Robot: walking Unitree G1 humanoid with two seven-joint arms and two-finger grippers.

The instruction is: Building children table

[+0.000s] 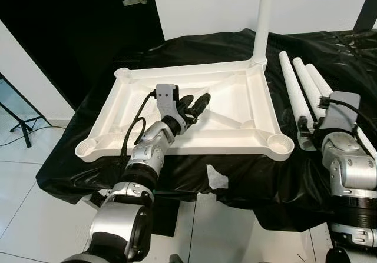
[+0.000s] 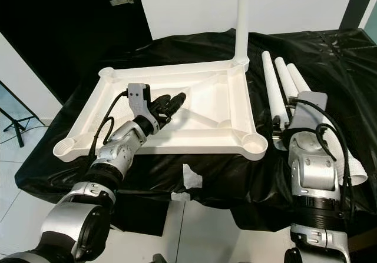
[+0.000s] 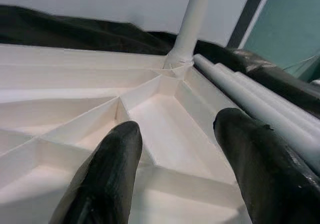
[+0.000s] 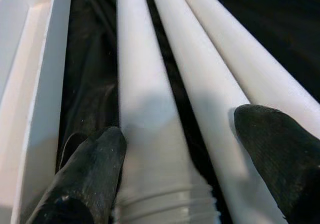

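Note:
A white children's table top (image 1: 177,72) lies upside down on a black-covered surface, ribbed underside up. One white leg (image 1: 263,22) stands upright in its far right corner socket. Three loose white legs (image 1: 297,86) lie side by side to the right of the top. My left gripper (image 1: 197,103) hovers open over the ribbed inside of the top, near its left middle, and holds nothing (image 3: 175,134). My right gripper (image 4: 180,129) is open low over the near ends of the loose legs, its fingers (image 4: 95,159) straddling them without closing.
Open round sockets sit at the near right corner (image 1: 280,142), the near left corner (image 1: 87,148) and the far left corner (image 1: 122,73). The black cloth (image 1: 88,175) drapes over the front edge, with a white patch (image 1: 217,177). A tripod stand (image 1: 20,122) is on the floor at left.

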